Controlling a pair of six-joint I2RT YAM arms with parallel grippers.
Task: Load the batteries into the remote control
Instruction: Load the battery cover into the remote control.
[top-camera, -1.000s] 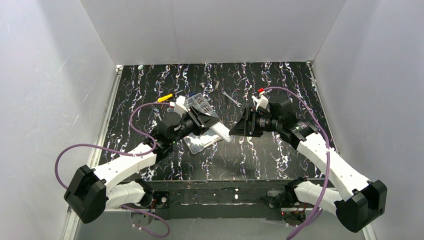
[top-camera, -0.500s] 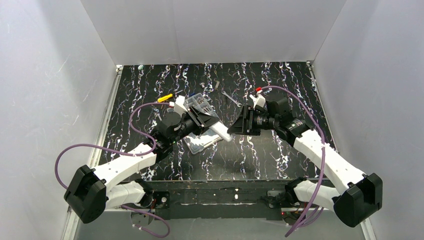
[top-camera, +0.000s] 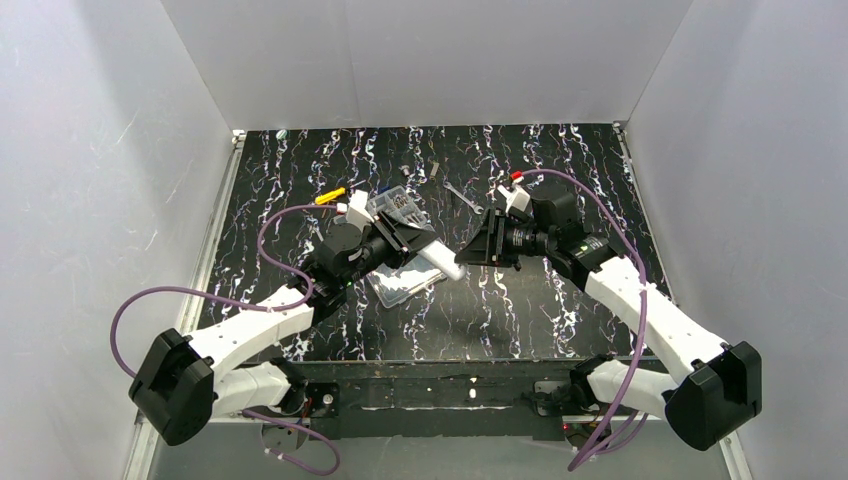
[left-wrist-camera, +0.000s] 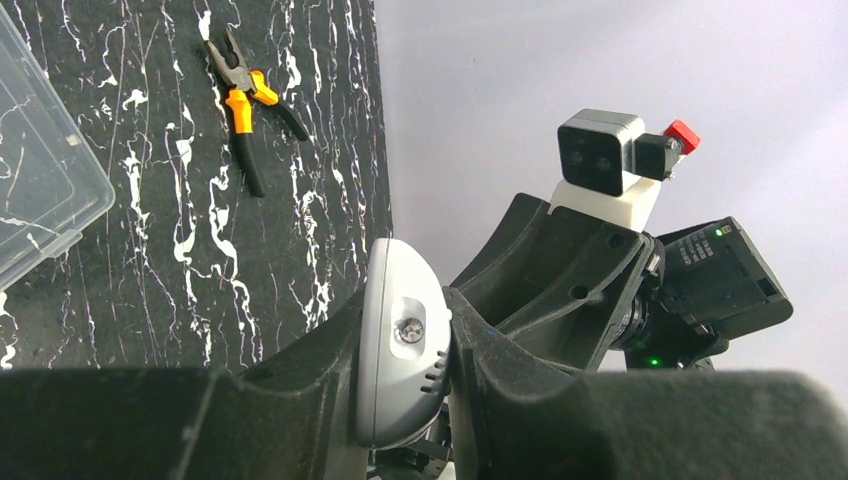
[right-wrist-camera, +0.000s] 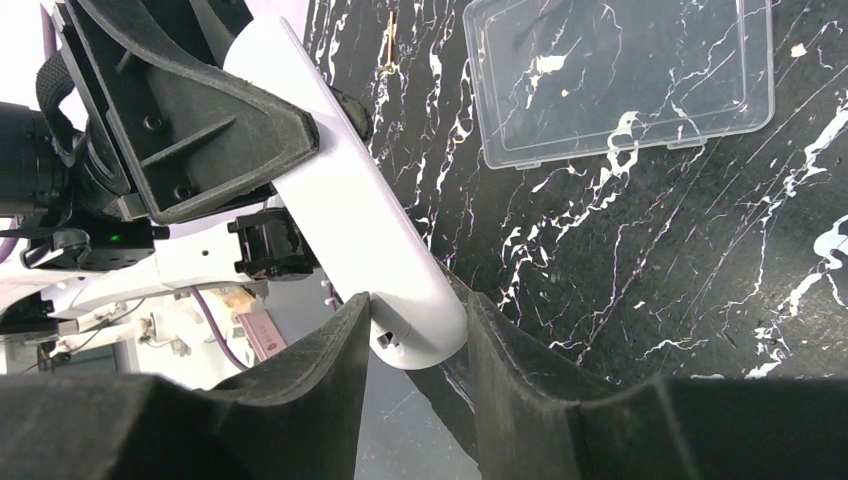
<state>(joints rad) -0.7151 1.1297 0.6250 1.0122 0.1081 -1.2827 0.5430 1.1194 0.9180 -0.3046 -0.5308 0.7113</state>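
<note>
The white remote control (top-camera: 440, 262) is held in the air between both arms over the middle of the table. My left gripper (top-camera: 418, 247) is shut on one part of it; in the left wrist view (left-wrist-camera: 445, 350) the remote's grey end (left-wrist-camera: 400, 345) sits between the fingers. My right gripper (top-camera: 468, 258) comes from the right; in the right wrist view (right-wrist-camera: 418, 345) its fingers press both sides of the remote's rounded end (right-wrist-camera: 420, 320). The batteries do not show in any view.
A clear lid (top-camera: 400, 285) lies under the left gripper and shows in the right wrist view (right-wrist-camera: 615, 75). A clear compartment box (top-camera: 398, 207) and a yellow-handled screwdriver (top-camera: 330, 196) lie behind it. Orange-handled pliers (left-wrist-camera: 245, 110) lie further off. Small metal tools (top-camera: 460, 195) sit at the back.
My right gripper has moved only very slightly left and toward the back, and sits round the remote's free end. The left arm and the remote have barely moved.
</note>
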